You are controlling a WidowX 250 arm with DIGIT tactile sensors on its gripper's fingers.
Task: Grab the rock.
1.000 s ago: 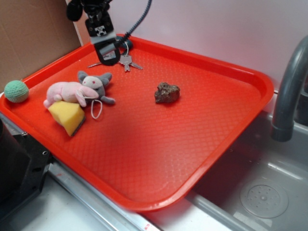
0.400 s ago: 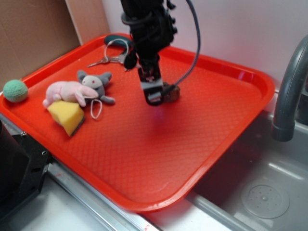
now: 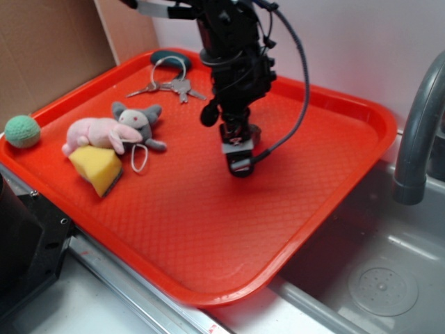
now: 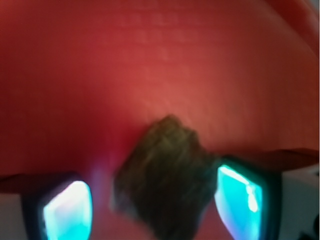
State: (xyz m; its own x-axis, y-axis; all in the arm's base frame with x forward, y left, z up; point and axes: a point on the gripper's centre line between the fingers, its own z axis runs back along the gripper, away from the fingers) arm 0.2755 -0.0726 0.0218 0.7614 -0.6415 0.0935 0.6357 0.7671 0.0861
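With the gripper (image 4: 152,197) spread apart astride the rock (image 4: 162,175), descent is best finished squarely before the tray (image 3: 208,229) is touched, then closure applied.

No legible text — anywhere.

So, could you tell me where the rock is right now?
In the wrist view the rock sits on the red tray, between the tool's open fingers.

Exterior high front-side over tray (image 3: 334,111), wrist close downward, both showing rock (image 4: 162,177)
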